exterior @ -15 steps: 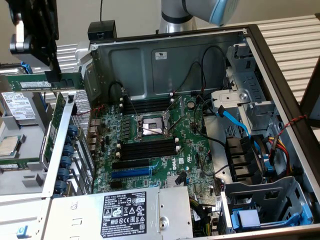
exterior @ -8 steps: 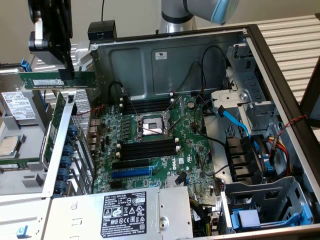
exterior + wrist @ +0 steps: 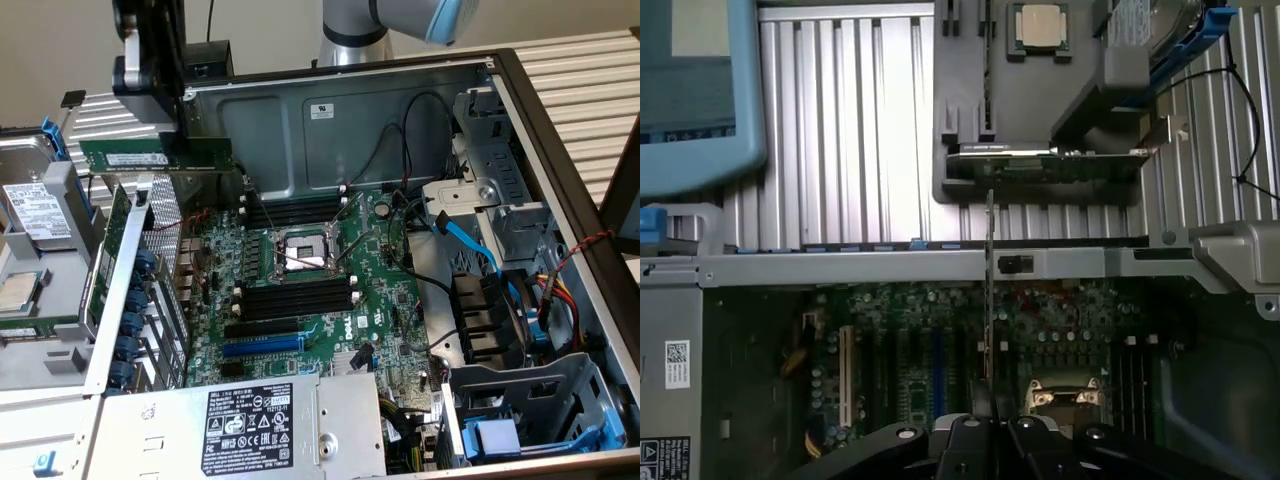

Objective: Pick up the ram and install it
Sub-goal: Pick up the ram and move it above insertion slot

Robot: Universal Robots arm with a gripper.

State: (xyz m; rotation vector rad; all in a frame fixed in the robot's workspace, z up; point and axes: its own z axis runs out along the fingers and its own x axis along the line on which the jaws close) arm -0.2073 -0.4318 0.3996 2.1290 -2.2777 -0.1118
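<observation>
The ram (image 3: 130,155), a narrow green stick with a white label strip, hangs level above the open computer case, over its rear corner at the exterior view's left. My gripper (image 3: 170,132) is shut on its top edge. In the wrist view the ram (image 3: 989,300) shows edge-on as a thin line running out from my gripper (image 3: 990,425) over the motherboard. Black memory slots with white end clips (image 3: 297,298) lie beside the CPU socket (image 3: 305,250), with a second bank (image 3: 293,212) behind it. The ram is well above and to the left of both banks.
A wider green card (image 3: 113,250) stands upright along the case's left wall. A hard drive (image 3: 35,210) and a loose CPU (image 3: 20,290) lie outside it. A labelled grey cover (image 3: 250,420) spans the front. A blue cable (image 3: 470,240) and drive cage (image 3: 540,400) fill the right.
</observation>
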